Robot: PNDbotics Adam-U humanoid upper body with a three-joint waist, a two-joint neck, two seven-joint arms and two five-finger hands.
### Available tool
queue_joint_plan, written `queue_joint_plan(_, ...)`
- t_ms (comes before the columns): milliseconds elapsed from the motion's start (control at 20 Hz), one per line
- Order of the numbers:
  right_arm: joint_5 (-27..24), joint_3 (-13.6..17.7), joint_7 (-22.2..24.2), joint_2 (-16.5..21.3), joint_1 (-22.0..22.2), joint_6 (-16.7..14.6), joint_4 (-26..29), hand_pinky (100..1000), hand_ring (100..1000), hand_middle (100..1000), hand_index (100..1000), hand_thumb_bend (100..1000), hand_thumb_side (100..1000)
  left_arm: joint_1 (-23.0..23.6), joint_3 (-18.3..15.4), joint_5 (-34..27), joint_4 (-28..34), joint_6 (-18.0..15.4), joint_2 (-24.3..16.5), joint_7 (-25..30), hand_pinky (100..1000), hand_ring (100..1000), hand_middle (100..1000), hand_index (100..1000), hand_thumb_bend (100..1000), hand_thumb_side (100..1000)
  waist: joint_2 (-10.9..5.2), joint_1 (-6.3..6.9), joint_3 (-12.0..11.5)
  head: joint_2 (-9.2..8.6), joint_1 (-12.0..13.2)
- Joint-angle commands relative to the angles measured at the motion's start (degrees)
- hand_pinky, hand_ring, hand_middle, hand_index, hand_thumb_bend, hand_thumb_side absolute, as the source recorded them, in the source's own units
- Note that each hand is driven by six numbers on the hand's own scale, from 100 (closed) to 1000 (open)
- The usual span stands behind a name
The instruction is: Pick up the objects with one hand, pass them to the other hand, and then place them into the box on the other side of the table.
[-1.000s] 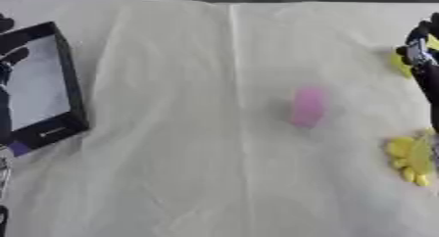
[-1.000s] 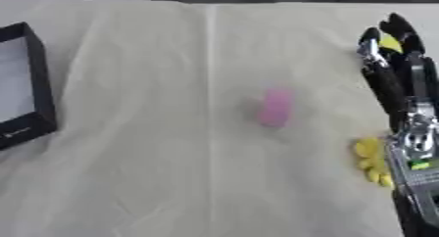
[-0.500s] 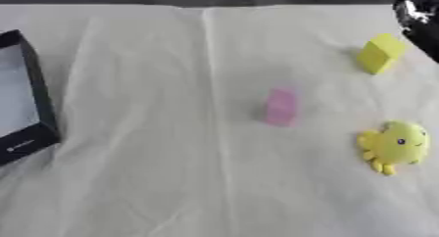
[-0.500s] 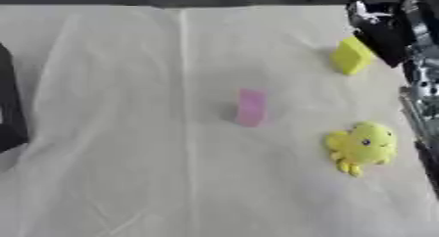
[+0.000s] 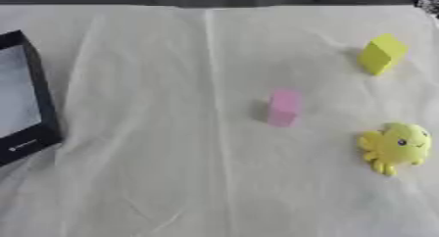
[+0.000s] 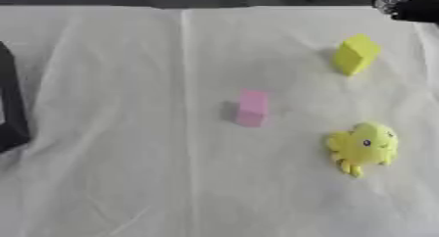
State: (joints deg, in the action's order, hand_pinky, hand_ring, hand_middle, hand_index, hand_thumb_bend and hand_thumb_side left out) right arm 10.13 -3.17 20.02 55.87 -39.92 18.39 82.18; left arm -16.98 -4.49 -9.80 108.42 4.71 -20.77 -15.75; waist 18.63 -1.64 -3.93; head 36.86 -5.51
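Right hand [image 6: 411,5] has been pulled back to the top right corner; its fingers can't be made out. Yellow block [image 5: 381,54], pink block [image 5: 283,107] and yellow octopus toy [image 5: 396,146] are left untouched on the cloth [image 5: 171,182].

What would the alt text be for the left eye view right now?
Three objects lie apart on a white cloth: a pink block at centre, a yellow block far right, a yellow octopus toy near right. A black box sits at the left edge.

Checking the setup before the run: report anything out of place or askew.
Nothing is spilled or damaged. The yellow block sits tilted, the pink block and the yellow octopus toy lie apart, and the black box sits at the left edge.
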Motion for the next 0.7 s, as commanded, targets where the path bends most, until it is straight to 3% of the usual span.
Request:
queue_joint_plan(50,4.8,0.0,6.8,2.7,-2.9,-2.5,-4.9,906,914,961,1000,211,519,-0.3,0.2,-0.1,1.1,0.2,-1.9,0.2,859,780,789,824,137,853,-1.60,-0.06,0.0,-1.76,-1.1)
queue_joint_plan(300,12.8,-1.0,16.3,1.1,-7.9,-7.0,-12.1,939,946,954,997,313,397,-0.6,0.5,-0.1,1.1,0.3,-2.3,0.6,859,780,789,824,136,854,-1.40,-0.28,-0.2,-3.16,-2.0)
queue_joint_plan(400,14.9,-0.9,19.0,0.3,-9.3,-8.7,-14.0,948,946,951,995,357,309,-0.7,0.8,-0.1,1.2,0.4,-2.5,0.9,859,780,789,824,135,855,-1.22,-0.40,-0.4,-3.26,-2.3)
queue_joint_plan(500,16.5,-0.6,20.8,-0.4,-10.3,-9.9,-15.8,953,941,941,994,396,250,-0.8,0.8,0.0,1.2,0.4,-2.5,1.0,859,780,788,823,135,854,-1.00,-0.55,-0.6,-3.33,-2.5)
queue_joint_plan(700,18.9,0.1,20.9,-1.4,-11.0,-11.0,-18.2,966,944,942,999,376,246,-0.9,0.7,0.0,1.3,0.4,-2.7,0.8,858,780,788,822,135,855,-0.60,-0.68,-0.9,-3.32,-2.4)
